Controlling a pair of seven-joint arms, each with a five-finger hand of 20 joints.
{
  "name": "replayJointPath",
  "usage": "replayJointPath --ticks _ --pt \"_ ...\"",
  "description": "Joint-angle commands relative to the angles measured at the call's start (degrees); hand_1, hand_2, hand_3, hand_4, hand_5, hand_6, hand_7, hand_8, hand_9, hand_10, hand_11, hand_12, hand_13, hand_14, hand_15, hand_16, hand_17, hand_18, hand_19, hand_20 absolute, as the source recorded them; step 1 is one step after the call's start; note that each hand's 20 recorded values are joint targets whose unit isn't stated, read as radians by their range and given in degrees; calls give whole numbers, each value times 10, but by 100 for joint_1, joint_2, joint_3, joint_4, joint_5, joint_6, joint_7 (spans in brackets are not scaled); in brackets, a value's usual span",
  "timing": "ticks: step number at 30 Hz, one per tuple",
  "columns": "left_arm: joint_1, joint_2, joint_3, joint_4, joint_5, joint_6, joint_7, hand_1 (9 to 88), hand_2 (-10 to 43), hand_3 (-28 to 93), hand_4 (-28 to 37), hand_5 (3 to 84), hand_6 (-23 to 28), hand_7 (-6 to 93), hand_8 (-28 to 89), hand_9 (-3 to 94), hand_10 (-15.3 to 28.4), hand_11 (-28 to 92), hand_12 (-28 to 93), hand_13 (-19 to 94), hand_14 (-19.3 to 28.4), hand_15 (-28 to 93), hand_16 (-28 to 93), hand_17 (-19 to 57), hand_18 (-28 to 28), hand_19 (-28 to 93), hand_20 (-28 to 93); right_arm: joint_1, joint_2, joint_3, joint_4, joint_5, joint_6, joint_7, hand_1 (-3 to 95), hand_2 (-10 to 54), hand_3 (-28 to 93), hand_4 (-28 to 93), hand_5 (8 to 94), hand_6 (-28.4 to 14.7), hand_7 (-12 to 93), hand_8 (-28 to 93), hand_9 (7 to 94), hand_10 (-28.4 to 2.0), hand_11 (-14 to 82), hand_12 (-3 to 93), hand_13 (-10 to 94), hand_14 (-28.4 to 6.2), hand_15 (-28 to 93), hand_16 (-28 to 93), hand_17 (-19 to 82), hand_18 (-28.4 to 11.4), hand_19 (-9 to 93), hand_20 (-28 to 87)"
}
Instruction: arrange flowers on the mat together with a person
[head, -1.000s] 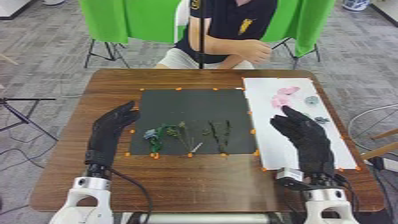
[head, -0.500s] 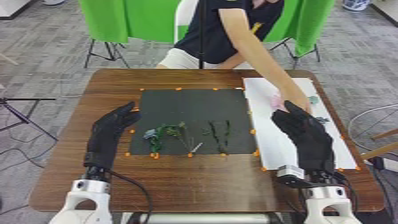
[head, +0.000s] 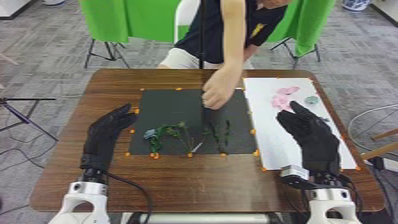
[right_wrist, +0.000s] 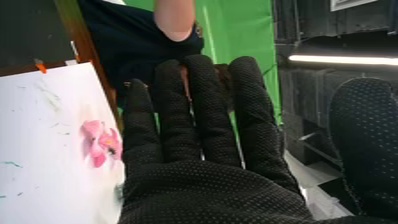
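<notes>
Table: brown wood, the work surface (head: 204, 185) for both parties.
Mat: dark mat (head: 160, 110), taken as the clock's centre; the person's hand (head: 220, 90) is over its one o'clock part, whether pinching a stem cannot be told.
White sheet: supply sheet (head: 275, 145) at three o'clock.
Right hand: right hand (head: 313, 137) above the sheet, fingers straight and slightly spread, thumb apart, nothing held. Best kept clear until the person's hand leaves, then lowered gently.
Left hand: left hand (head: 108, 130) at nine o'clock, fingers extended, empty.
Green stems: green stems (head: 226, 136) at five o'clock; leave them undisturbed when placing neighbours.
Pink flowers: pink flowers (head: 287, 91) on the sheet, at two o'clock; a light pinch below the petals should avoid crushing.
Blue flower: blue flower (head: 151, 133) at eight o'clock.
Writing: yellow shirt mark (head: 258, 29) at one o'clock, illegible.
</notes>
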Motion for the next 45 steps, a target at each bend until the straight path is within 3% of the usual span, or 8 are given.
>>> replayJointPath --ticks 1,10,17,33,42,45 --pt "94 -44 -91 12 -39 75 -3 240 33 646 -228 474 50 113 -63 482 141 169 127 391 170 114 23 58 120 79 168 -136 -52 -28 -71 72 136 -78 136 56 809 -189 470 -8 111 -80 532 -157 69 142 407 -132 134 154 241 -128 41 329" --pt "199 -156 -310 157 3 264 41 237 32 646 -228 474 50 114 -62 482 141 168 127 391 169 114 22 60 119 82 169 -102 -33 -36 -40 43 104 -32 138 55 809 -192 496 -10 118 -81 536 -156 70 145 418 -135 139 160 242 -127 41 330" --pt "237 -147 -359 259 -152 419 75 235 25 653 -225 475 50 113 -62 482 142 168 127 388 169 113 22 61 120 85 170 -112 -23 -28 -41 13 128 -42 142 49 811 -190 507 -9 123 -82 540 -157 71 147 424 -134 138 163 245 -126 36 330" --pt "247 -160 -377 276 -203 371 91 234 23 650 -225 477 51 112 -61 481 141 169 127 389 172 113 23 62 120 83 168 -6 12 56 -29 -66 99 -69 147 31 816 -188 515 -8 128 -82 560 -157 77 153 443 -135 147 172 247 -128 41 338" --pt "284 -168 -372 263 -248 402 118 234 22 648 -222 477 51 112 -61 482 141 170 127 390 172 113 24 58 122 83 167 487 746 530 44 -161 350 -334 154 18 816 -187 541 -10 134 -84 585 -156 81 162 465 -136 152 179 255 -128 51 348" --pt "275 -166 -368 261 -253 409 120 234 23 648 -222 477 51 112 -61 482 141 170 127 390 172 113 24 58 122 84 167 727 1179 691 21 -471 1016 -333 160 12 811 -188 544 -10 136 -84 580 -157 79 164 467 -136 152 181 256 -129 54 351"
